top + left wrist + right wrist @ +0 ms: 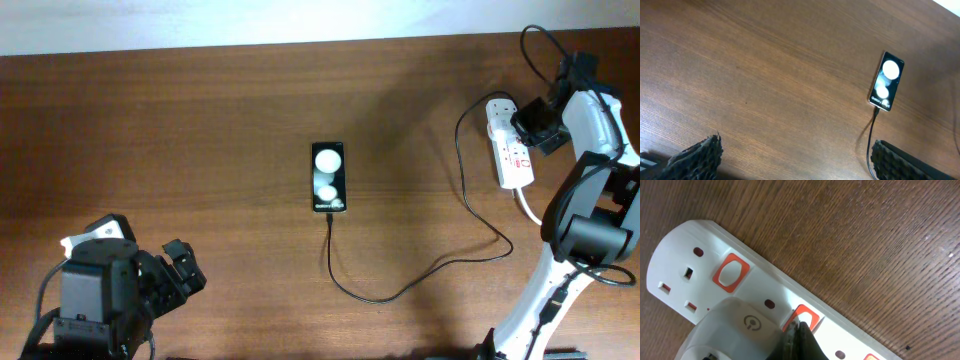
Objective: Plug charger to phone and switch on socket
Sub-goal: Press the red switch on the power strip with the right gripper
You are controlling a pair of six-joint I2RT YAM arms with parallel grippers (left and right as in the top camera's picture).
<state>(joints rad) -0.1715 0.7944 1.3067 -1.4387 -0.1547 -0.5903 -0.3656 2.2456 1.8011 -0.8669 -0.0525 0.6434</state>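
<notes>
Overhead: the phone (329, 177) lies face up mid-table. The charger (330, 250) cable meets its near end, then loops rt to the socket (515, 160), which sits close to the rt edge of the table (200, 120). The plug looks seated, so the step in hand is judged to be the switch. The right gripper (533, 128) sits over the strip's far half. The left gripper (180, 272) is at the near-left corner, well apart from everything. Room is tight on the rt, w/ the rt arm's base and the strip's thick cord just beside; there's open wood to the left. Left wrist: the pads (697, 157) are spread wide w/ nothing between them. The phone and cable lie ahead, not touched; moving in there would risk dragging the cable. Right wrist: the jaws look closed into one dark tip that grips nothing. The tip rests at a red switch (805, 317) just beside the white adapter (735, 330). To do it well, it should press straight down on the rocker w/ no sideways shove, since the strip looks loose on the wood and could skid. It should also keep off the adapter. The spare switch (731, 272) toward the strip's end is the wrong one. Can't tell whether the rocker has flipped.
</notes>
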